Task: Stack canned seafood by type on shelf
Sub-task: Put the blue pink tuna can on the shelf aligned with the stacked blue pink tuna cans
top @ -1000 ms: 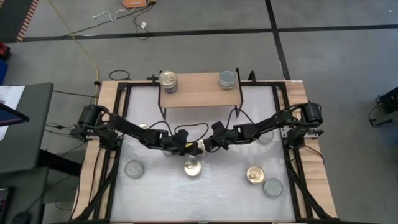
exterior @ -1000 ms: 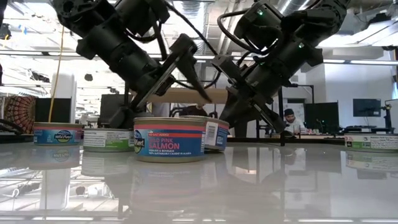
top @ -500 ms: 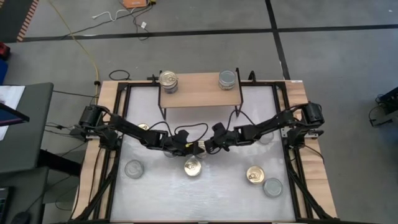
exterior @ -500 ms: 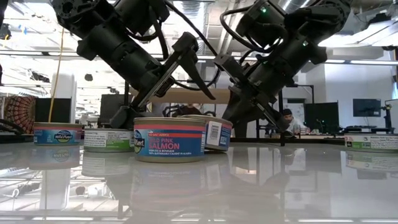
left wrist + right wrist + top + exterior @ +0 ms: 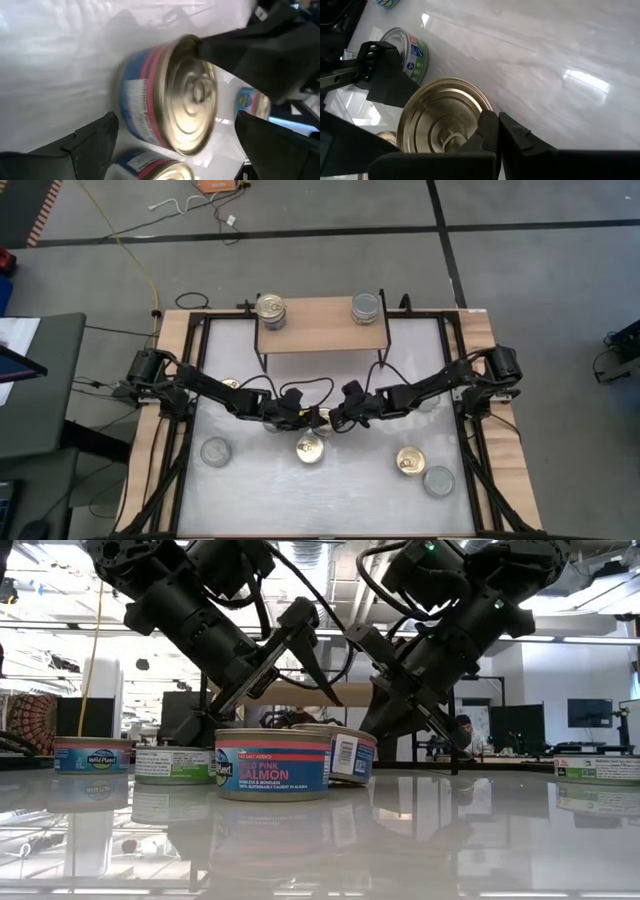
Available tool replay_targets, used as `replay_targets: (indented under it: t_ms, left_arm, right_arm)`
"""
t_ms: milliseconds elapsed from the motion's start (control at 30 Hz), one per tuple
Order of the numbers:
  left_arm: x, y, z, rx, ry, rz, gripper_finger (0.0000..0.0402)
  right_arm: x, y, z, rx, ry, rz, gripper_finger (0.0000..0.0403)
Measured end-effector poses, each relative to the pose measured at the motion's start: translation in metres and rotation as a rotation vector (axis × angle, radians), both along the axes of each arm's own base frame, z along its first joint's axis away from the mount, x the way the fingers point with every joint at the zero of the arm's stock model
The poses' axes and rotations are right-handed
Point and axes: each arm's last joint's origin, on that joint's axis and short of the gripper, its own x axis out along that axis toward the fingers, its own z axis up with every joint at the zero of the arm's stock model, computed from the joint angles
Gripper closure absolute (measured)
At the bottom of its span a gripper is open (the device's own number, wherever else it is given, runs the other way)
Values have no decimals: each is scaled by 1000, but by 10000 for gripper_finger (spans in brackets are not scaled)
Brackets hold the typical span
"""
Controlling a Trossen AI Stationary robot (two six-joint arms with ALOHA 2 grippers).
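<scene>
A gold-lidded can with a blue and pink label (image 5: 170, 100) sits mid-table (image 5: 322, 418) between both grippers. My left gripper (image 5: 176, 119) is open, with one finger on either side of this can and neither touching it. My right gripper (image 5: 497, 127) is shut at the can's rim from the opposite side. In the low view this can (image 5: 345, 755) looks slightly tilted behind a pink salmon can (image 5: 272, 762). The shelf (image 5: 322, 330) stands at the far edge and carries one gold-lidded can (image 5: 271, 308) and one silver-lidded can (image 5: 366, 307). My right gripper holds the can by its rim (image 5: 479, 112), on the side facing the table's right. One finger (image 5: 487, 127) lies over the gold lid and the other (image 5: 520, 137) is outside the wall. The fingers slant down from the right. The can's base stays on the table.
A gold-lidded can (image 5: 310, 447) lies just in front of the grippers. A silver-lidded can (image 5: 215, 450) sits near left. A gold-lidded can (image 5: 410, 461) and a silver-lidded can (image 5: 438, 480) sit near right. More cans are partly hidden under both arms. A green-labelled can (image 5: 412, 50) is close by.
Both grippers have stayed at the middle can, and my right arm has shifted slightly over it. In the low view the can behind the salmon can now sits a little more tilted than before.
</scene>
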Motion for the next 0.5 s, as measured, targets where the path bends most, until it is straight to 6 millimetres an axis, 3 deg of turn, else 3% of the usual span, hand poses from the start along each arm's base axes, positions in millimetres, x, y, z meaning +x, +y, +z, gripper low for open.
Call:
replay_targets:
  t_ms: [500]
  left_arm:
    - [2,-9,4,-10,-68,32,20]
  right_arm:
    - [-1,9,0,-18,-11,-15,374]
